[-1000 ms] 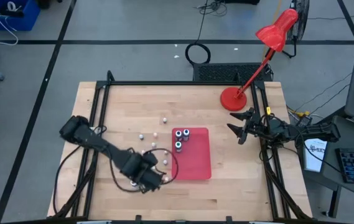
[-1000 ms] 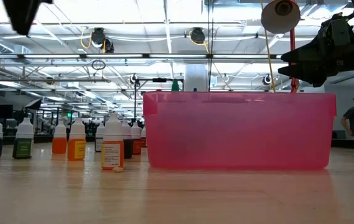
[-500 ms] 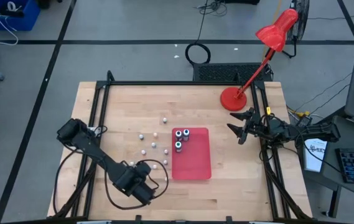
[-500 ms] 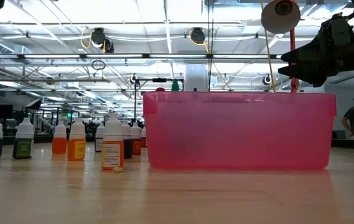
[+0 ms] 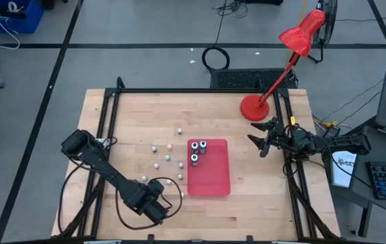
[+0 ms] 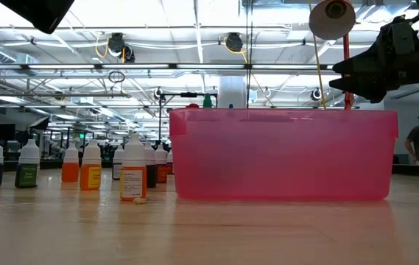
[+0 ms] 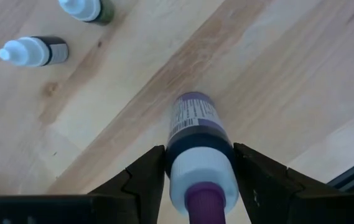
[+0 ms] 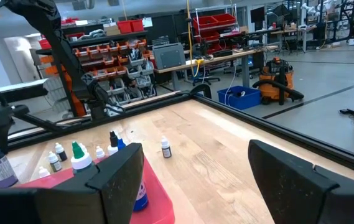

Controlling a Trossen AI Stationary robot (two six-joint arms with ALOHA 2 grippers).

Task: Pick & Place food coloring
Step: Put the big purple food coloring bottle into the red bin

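My left gripper (image 5: 153,207) points down near the table's front edge, left of the red tray (image 5: 209,177), and is shut on a purple food coloring bottle (image 7: 192,121). Three bottles (image 5: 194,158) stand in the tray's far left corner. Several more small bottles (image 5: 167,158) stand loose on the wood left of the tray, and two of them (image 7: 33,51) show in the left wrist view. My right gripper (image 5: 264,139) waits open and level at the table's right edge, with nothing between its fingers (image 8: 121,180). My left gripper pinches the purple bottle's upper end, at its shoulder and white cap (image 7: 178,163), between its two fingers. The fingers come from above, one on each side. The bottle hangs upright below them with its base (image 7: 193,99) toward the wood; whether the base touches the table, I cannot tell.
A red desk lamp (image 5: 254,107) stands at the table's far right corner. Black frame rails (image 5: 108,135) run along the table's left and right sides. In the low view the tray's pink wall (image 6: 283,154) fills the middle, with a row of bottles (image 6: 132,177) to its left.
My left gripper, still shut on the purple bottle, has gone toward the table's near edge and a little left, away from the tray. It has also come down and rolled slightly about its own axis.
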